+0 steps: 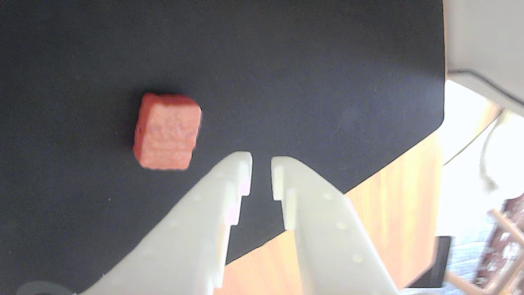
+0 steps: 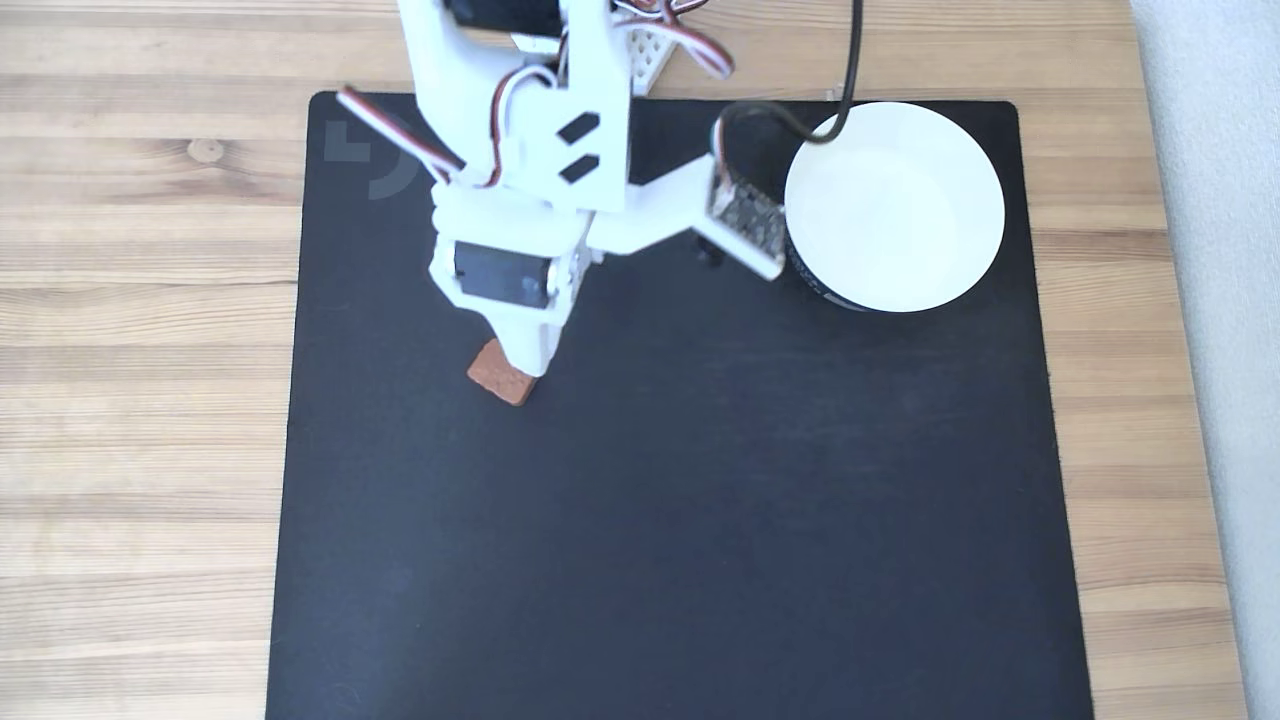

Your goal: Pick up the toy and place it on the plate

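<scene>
A reddish toy block (image 1: 167, 131) lies loose on the black mat (image 1: 307, 61), just left of and slightly beyond the pincer (image 1: 261, 160) in the wrist view, not between the fingers. The jaws stand nearly closed, a narrow gap between the tips, holding nothing. In the fixed view the white plate (image 2: 900, 210) sits empty, well to the right of the pincer. Pickup and placement both appear still ahead. A faint grey mark on the mat's corner (image 2: 375, 165) cannot be read.

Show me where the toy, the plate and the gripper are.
toy (image 1: 167, 131): wrist view, middle of its top face.
plate (image 2: 895, 205): fixed view, bare white inside.
gripper (image 1: 261, 159): wrist view, midway between its fingertips.
</scene>
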Available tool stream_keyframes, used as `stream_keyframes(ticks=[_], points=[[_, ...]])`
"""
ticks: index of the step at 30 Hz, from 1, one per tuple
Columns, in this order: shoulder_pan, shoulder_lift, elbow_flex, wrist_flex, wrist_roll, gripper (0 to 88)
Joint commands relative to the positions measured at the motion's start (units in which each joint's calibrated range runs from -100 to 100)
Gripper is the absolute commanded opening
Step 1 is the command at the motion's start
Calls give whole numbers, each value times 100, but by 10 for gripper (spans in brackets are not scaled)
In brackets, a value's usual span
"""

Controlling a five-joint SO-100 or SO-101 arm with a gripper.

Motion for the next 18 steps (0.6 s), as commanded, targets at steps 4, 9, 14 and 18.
stream_keyframes(ticks=[4, 9, 14, 18], points=[[698, 919, -879, 285, -25, 25], [798, 1219, -978, 285, -25, 25], [756, 1227, -969, 226, -25, 25], [773, 1219, -969, 209, -25, 25]])
